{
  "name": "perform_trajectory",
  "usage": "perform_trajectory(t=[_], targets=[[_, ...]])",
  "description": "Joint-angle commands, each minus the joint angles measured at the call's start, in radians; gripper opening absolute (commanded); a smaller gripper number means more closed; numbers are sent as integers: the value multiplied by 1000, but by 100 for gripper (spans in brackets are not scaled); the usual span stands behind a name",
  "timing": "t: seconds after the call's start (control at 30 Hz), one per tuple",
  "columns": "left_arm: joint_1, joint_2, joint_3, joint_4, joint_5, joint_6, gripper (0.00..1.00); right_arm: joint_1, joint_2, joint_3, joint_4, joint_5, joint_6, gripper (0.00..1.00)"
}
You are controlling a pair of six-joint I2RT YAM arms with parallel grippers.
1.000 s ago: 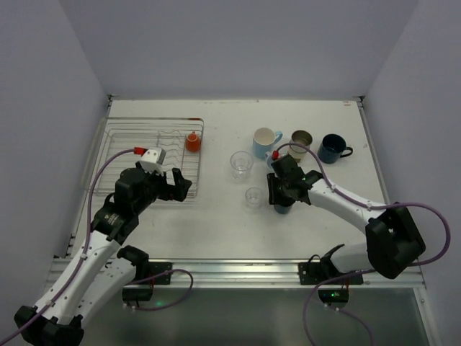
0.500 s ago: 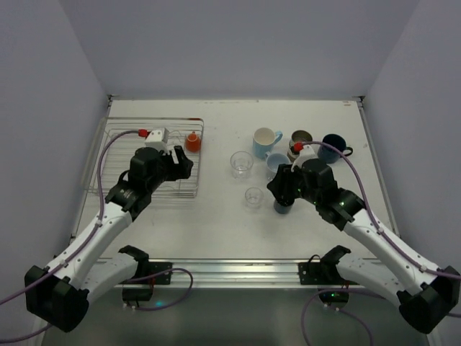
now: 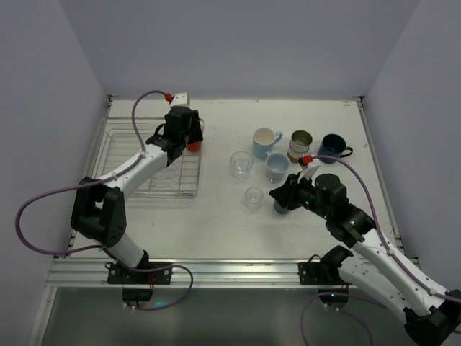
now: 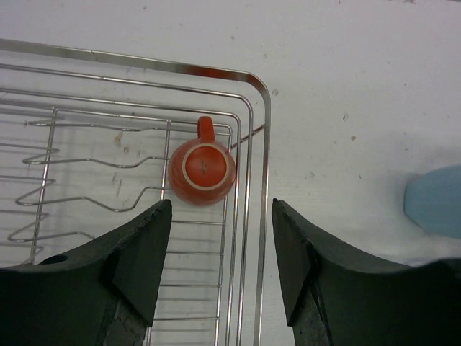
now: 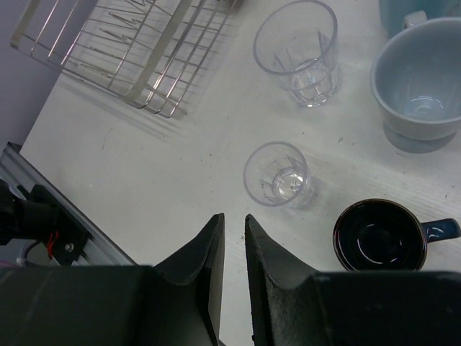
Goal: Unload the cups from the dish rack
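Reached across the dish rack (image 3: 122, 162) with left tool (image 4: 220, 213) — spread wide, gripped nothing — hovered just short of upturned orange mug (image 4: 202, 170), handle facing away

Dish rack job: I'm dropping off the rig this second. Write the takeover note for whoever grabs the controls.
Left gripper: open, empty, hovering over the orange cup.
Right gripper: all but shut, empty, above the table near the black mug.
Dish rack: only the orange cup shows in it, upside down in the far right corner.
Done: seven cups stand on the table right of the rack: light blue mug, metallic tumbler, navy mug, grey-blue mug, larger clear glass, smaller clear glass, black mug.
Left: grasp the orange cup and set it on the table.
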Motion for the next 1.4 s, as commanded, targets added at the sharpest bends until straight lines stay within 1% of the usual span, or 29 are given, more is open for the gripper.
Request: perform_trajectory(t=[0.0,0.13,0.27,0.4,0.6,0.63,0.83,0.93,1.0,1.03,1.1,1.17,1.2,1.23,1.27,1.37], targets=[[8,84,93,24,-77,15,61,2,-24,-9,65,-40,4,20],[6,169,145,30,-113,9,61,3,-33,-11,68,-51,0,20],[8,236,177,35,-166,5,54,3,-41,-9,66,-34,-5,20],[8,275,189,43,-179,1,53,2,-36,-8,71,-48,-7,20],[6,333,196,53,-226,-3,56,3,-18,-3,74,-62,-4,20],[8,339,192,61,-223,-3,58,2,-12,-3,75,-68,-2,20],[11,411,238,41,-180,14,66,2,7,11,75,-99,6,20],[13,433,238,41,-168,15,68,3,8,18,78,-106,12,20],[13,431,223,50,-162,11,68,2,11,24,77,-112,16,20],[13,424,211,61,-163,9,65,2,15,26,77,-112,18,20],[13,393,170,107,-165,8,63,3,25,34,72,-117,21,20],[13,371,154,121,-159,6,59,2,33,41,68,-119,26,20],[13,365,145,122,-159,4,55,2,34,43,69,-119,29,20],[13,359,140,127,-159,4,45,3,34,46,71,-122,30,20],[13,353,134,132,-160,6,42,3,34,54,71,-123,33,20],[13,350,139,104,-163,-8,41,5,42,70,63,-120,36,20]])
